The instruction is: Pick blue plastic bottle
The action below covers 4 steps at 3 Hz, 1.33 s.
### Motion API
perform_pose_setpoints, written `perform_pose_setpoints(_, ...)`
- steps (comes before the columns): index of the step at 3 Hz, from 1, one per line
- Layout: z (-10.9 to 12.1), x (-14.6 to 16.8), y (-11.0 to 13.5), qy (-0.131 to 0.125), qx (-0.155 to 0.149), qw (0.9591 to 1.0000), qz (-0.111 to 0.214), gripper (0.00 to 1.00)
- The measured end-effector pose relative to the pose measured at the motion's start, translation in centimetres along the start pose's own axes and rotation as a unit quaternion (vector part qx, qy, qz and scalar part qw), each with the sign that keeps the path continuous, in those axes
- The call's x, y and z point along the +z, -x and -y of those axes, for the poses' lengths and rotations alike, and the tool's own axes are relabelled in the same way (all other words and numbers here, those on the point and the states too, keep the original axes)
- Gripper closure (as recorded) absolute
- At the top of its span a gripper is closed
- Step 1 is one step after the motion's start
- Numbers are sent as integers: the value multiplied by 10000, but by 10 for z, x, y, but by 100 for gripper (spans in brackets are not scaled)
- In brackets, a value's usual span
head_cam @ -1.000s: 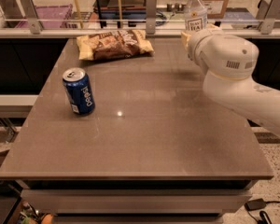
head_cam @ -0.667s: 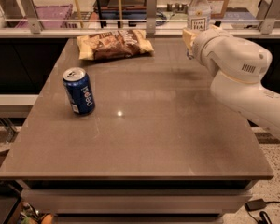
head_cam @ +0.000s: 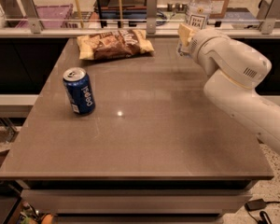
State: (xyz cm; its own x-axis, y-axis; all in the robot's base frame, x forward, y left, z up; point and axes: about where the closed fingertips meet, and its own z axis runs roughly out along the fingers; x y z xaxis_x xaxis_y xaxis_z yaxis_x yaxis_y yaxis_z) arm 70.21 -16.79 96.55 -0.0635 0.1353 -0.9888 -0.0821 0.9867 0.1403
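Camera view: gripper [head_cam: 185, 35] at the far edge of the table [head_cam: 144, 125], blue plastic bottle [head_cam: 198, 7] upright just above it (base hidden). Clamped, apparently on the bottle. Likely past the grasp step; next I release the bottle.

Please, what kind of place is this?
Probably an office snack area: a table holding a can and chip bag, a railing behind. The tool is at the bottle, far right.

The clear blue plastic bottle [head_cam: 198, 7] has a pale, dark-printed label; the cream gripper [head_cam: 185, 36] is beside it, far right. The soda can [head_cam: 79, 90] is deep blue, the chip bag [head_cam: 114, 44] yellow-brown, the tabletop [head_cam: 149, 139] grey-brown.
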Motion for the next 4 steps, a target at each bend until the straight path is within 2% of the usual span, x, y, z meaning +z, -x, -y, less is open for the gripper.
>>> perform_pose_setpoints(1,-8,0,1,-46,367,9993,67,100)
perform_pose_setpoints(4,-11,2,-6,-559,973,9937,3,100)
